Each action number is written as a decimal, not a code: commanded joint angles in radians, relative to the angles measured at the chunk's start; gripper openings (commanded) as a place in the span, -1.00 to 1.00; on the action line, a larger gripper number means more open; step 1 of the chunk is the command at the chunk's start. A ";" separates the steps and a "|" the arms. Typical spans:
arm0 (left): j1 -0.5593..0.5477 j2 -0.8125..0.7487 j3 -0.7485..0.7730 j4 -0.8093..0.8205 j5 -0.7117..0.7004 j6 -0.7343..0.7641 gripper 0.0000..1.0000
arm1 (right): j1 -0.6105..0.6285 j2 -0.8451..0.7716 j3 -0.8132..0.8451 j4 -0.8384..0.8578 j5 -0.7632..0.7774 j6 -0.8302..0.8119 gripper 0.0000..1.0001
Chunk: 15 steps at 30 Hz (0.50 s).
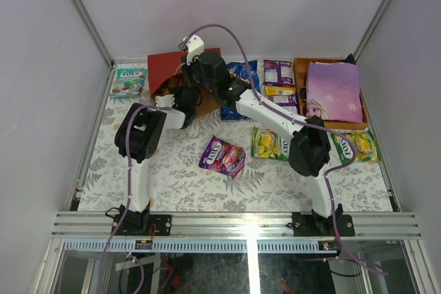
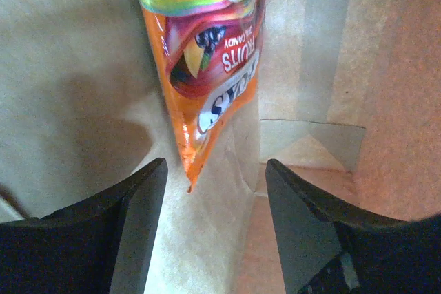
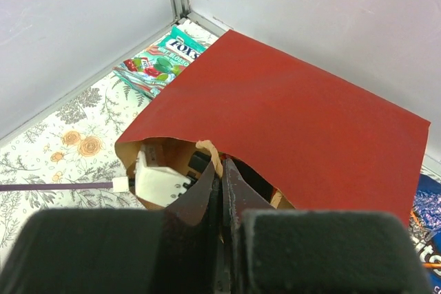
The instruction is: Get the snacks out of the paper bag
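The left gripper point(image 2: 213, 184) can be seen in the top view, at the paper bag's mouth. The orange packet point(image 2: 207, 67) is cut by the upper edge, its print only partly readable. The blue bag point(image 3: 428, 201) is cut at lower right.

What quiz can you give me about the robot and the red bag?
1. True or false: the left end effector is open inside the bag.
2. Which colour is most of the packet in front of it? A orange, B blue, C black.
3. Fill in: the right end effector is ___ on the bag's rim.

Key: 1 true; 2 A; 3 shut.
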 commanded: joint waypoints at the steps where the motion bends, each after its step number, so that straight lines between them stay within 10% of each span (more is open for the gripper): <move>1: -0.004 0.085 0.103 -0.048 -0.040 0.014 0.18 | -0.003 -0.080 -0.010 0.076 0.003 0.009 -1.00; 10: 0.039 0.237 0.332 -0.087 0.046 0.118 0.13 | -0.008 -0.083 -0.033 0.081 0.006 0.007 -1.00; 15: 0.103 0.236 0.291 0.076 0.158 0.215 -0.80 | -0.016 -0.077 -0.029 0.083 0.001 0.012 -1.00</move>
